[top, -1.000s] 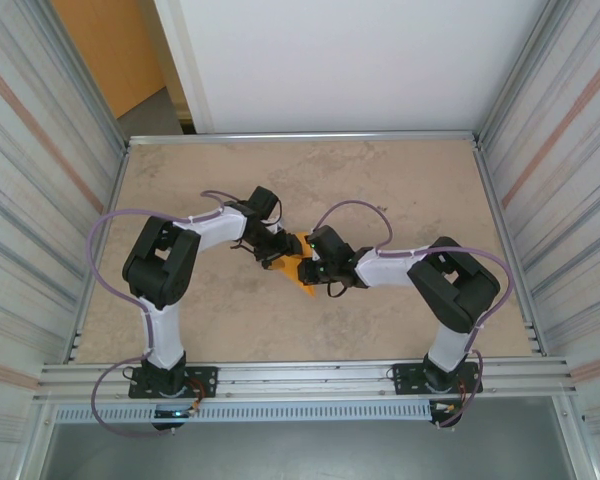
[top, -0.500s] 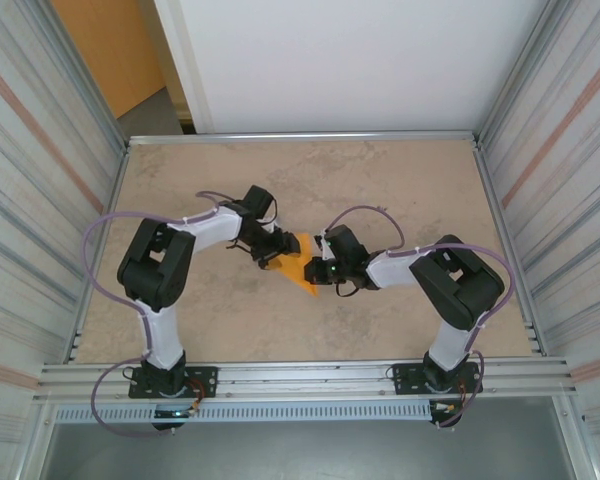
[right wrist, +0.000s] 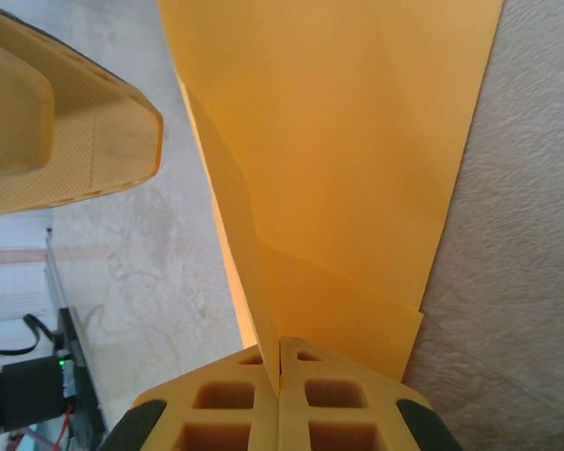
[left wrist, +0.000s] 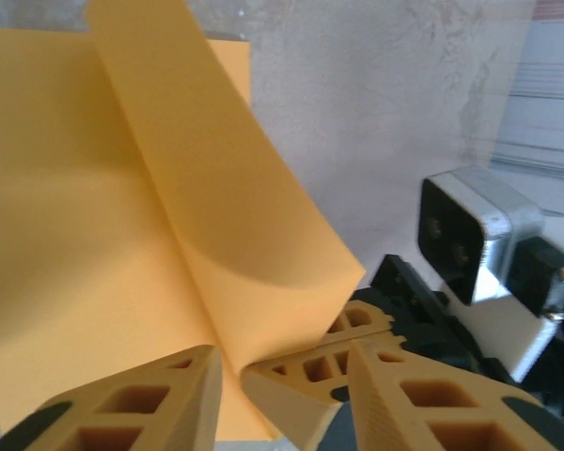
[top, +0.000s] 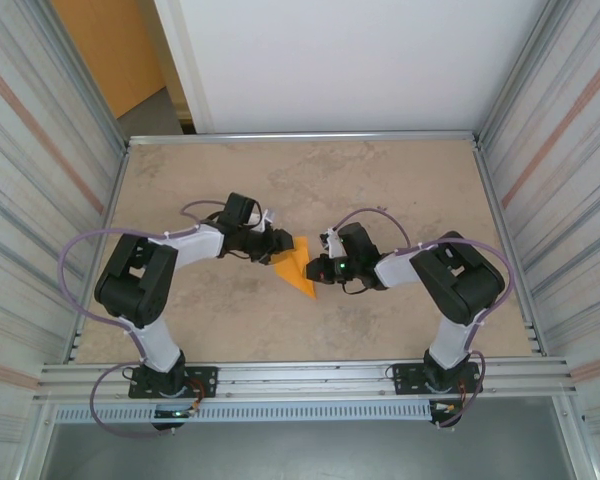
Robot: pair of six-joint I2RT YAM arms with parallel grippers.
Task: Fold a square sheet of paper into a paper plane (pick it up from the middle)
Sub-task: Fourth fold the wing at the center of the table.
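1. Right end effector (right wrist: 279,355): clamped shut on the edge of a raised flap of the square sheet of paper (top: 302,272). Left end effector (top: 285,245): jaws part-way apart, raised clear of that flap and the right fingertips, no grip seen.
2. Changed in the last second: left elbow swung outward and nearer its base, right wrist drawn back, more orange exposed.
3. Likely meaning: flap now in the right side's charge, fold in progress, not yet a plane.
4. Paper location: mid surface (top: 400,180), between both wrists, pointed tip toward the near edge.
5. Pose: both forearms low, wrists facing each other across the paper.
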